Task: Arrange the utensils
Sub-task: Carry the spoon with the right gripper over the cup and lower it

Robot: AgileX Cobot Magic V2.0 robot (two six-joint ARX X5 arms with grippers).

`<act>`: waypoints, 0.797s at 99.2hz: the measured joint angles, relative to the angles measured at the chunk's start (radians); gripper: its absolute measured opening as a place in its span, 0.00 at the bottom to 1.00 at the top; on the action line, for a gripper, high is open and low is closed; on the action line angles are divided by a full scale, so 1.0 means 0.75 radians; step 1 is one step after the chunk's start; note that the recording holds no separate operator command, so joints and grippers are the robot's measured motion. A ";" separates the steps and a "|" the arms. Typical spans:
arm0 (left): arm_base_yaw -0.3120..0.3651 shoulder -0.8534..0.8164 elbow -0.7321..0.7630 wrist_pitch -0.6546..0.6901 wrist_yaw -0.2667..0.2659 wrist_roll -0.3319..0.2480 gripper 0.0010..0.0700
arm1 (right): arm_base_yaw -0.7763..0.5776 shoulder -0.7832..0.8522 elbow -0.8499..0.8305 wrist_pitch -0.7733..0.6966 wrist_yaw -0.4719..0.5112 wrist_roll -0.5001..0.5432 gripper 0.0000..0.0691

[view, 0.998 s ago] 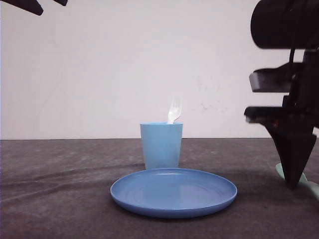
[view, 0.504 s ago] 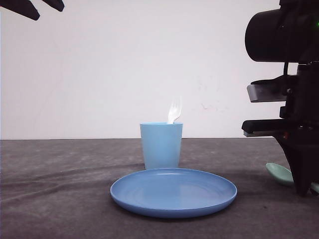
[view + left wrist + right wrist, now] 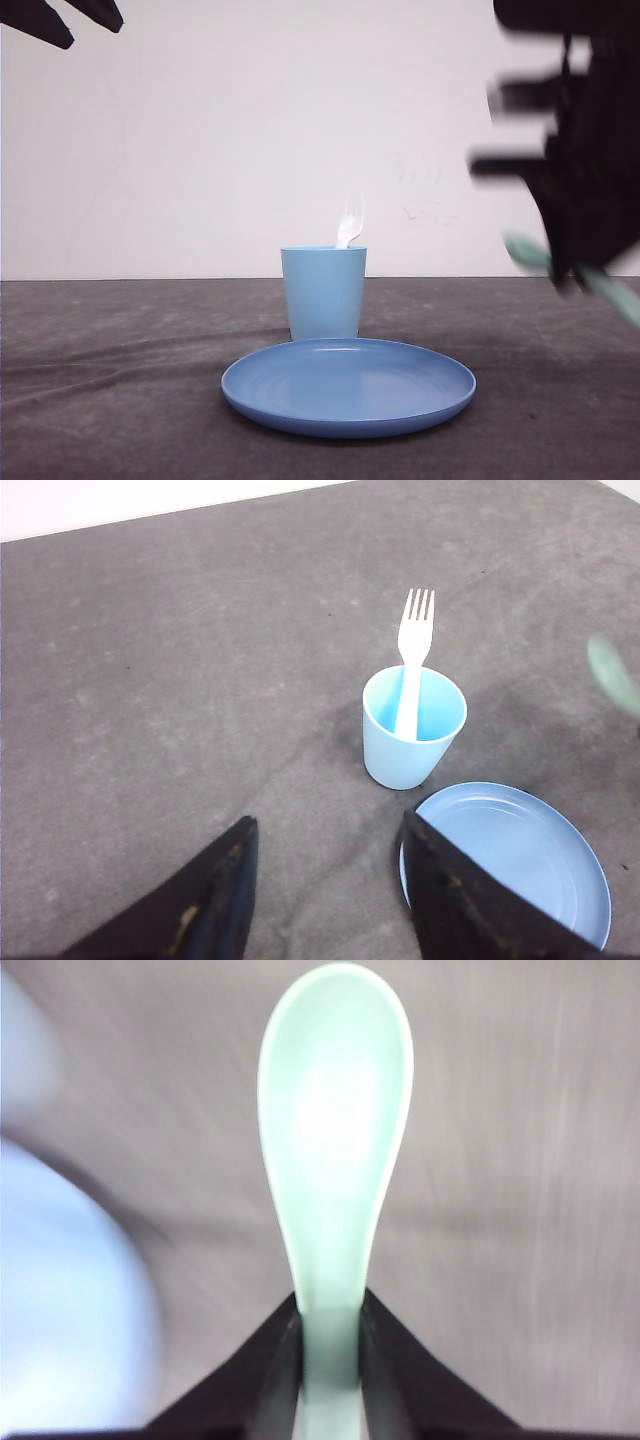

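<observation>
Between the right tool's (image 3: 330,1360) closed fingers sits the handle of the mint-green spoon (image 3: 335,1150), bowl pointing away from the wrist. From the front, this tool (image 3: 570,275) is blurred, lifted above the table (image 3: 120,400) at its right side, spoon (image 3: 575,275) tilted. Well apart, the white fork (image 3: 411,655) stands upright in the light blue cup (image 3: 412,730), just behind the blue plate (image 3: 510,850). Bare table lies left. High at left, the left tool (image 3: 325,880) hangs with fingers spread wide.

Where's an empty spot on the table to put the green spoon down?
Bare table lies left of the cup and plate, and on the right side beyond the plate. The middle is crowded: the plate sits right before the cup holding the fork.
</observation>
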 joint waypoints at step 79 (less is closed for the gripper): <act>0.000 0.000 0.000 0.007 0.000 -0.067 0.38 | 0.234 0.377 0.172 0.957 0.007 -0.386 0.11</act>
